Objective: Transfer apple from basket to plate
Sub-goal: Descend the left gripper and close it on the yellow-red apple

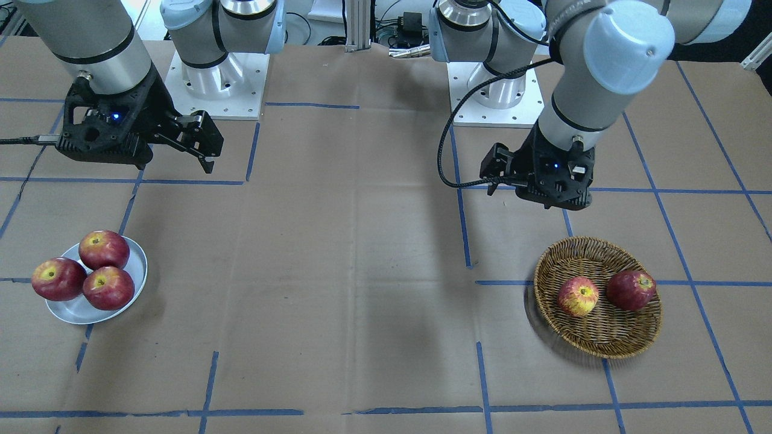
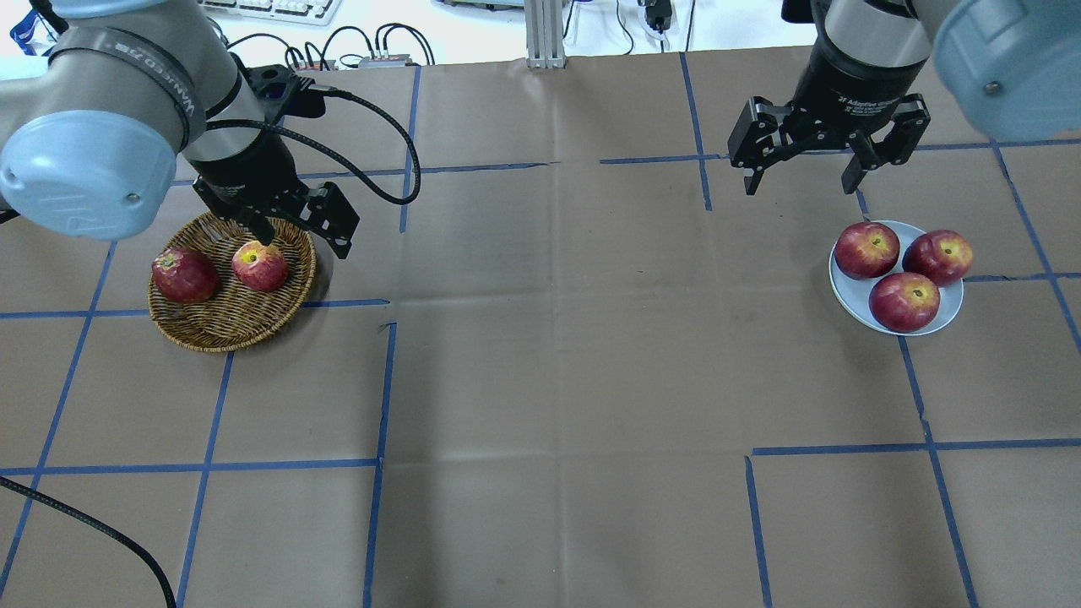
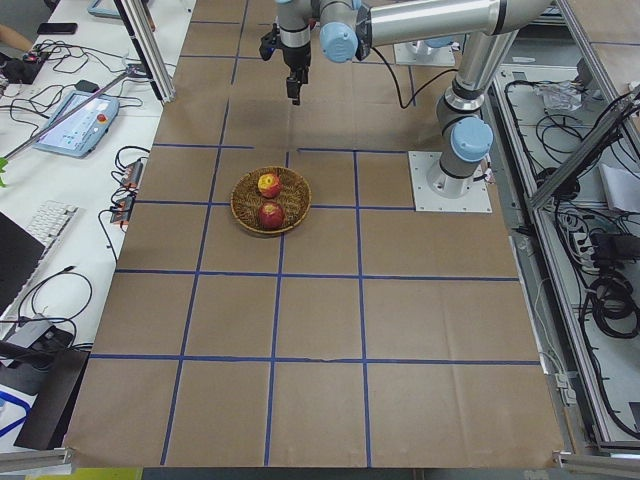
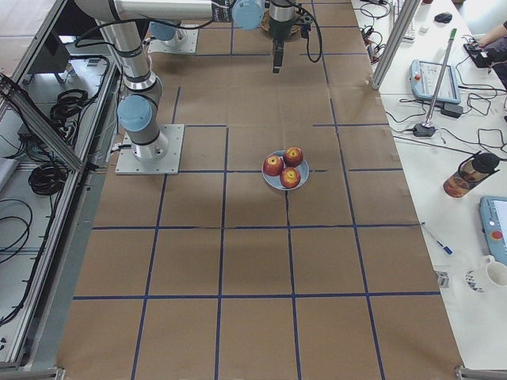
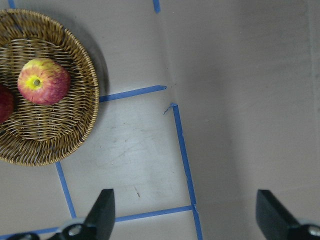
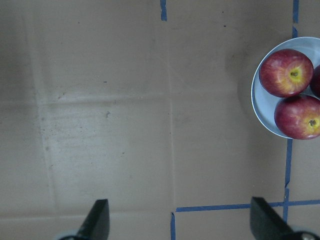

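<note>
Black left hand (image 2: 302, 242) agape near basket (image 2: 221, 342)

Left-side view: basket (image 3: 298, 200) w/ two apples on brown table (image 3: 400, 320) gridded w/ blue tape.
The apple (image 3: 268, 184), paler w/ yellow top, is seen at the basket's far side, a darker red apple (image 3: 271, 214) just beside it. The left gripper (image 3: 293, 96) is held pointing down above the table, beyond the basket; jaws wide open.
</note>
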Tool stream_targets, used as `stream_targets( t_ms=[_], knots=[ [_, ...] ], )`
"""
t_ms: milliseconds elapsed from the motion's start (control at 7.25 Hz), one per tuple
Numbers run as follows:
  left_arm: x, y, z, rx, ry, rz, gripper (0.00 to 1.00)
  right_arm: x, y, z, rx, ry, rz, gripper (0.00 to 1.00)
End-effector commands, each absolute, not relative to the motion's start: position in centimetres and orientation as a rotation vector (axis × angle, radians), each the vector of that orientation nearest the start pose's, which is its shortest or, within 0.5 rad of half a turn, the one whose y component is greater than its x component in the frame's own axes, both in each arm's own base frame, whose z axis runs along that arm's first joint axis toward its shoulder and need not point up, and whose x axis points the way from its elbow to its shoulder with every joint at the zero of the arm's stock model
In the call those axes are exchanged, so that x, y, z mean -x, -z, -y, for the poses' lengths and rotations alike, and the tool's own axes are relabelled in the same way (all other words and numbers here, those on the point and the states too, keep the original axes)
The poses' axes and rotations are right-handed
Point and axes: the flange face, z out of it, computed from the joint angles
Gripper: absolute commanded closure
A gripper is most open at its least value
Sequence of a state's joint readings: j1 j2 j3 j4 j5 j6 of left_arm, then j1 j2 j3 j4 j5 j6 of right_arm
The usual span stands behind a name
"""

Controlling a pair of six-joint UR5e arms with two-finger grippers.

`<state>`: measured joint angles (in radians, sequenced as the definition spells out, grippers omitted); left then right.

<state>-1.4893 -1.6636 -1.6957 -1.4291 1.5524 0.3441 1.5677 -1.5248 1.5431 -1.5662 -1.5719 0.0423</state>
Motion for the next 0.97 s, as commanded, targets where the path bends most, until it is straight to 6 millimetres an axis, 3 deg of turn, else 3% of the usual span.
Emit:
stream_targets(
  t_ms=[0,276,690,828],
  knots=[
    [2.6,-33.8,55.9,-0.577,-0.080,-3.136,0.00,-13.2,-47.8,50.9,-0.072,-0.036,-3.143,0.00],
    [-3.9,-28.1,56.9,-0.516,-0.161,-3.172,0.00,-13.3,-47.8,50.9,-0.075,-0.036,-3.140,0.00],
    [-5.7,-23.8,60.1,-0.543,-0.077,-3.150,0.00,-13.2,-47.8,50.9,-0.072,-0.036,-3.143,0.00],
    [-5.7,-22.9,60.2,-0.541,-0.099,-3.160,0.00,-13.2,-47.7,50.9,-0.070,-0.038,-3.143,0.00]
  ],
)
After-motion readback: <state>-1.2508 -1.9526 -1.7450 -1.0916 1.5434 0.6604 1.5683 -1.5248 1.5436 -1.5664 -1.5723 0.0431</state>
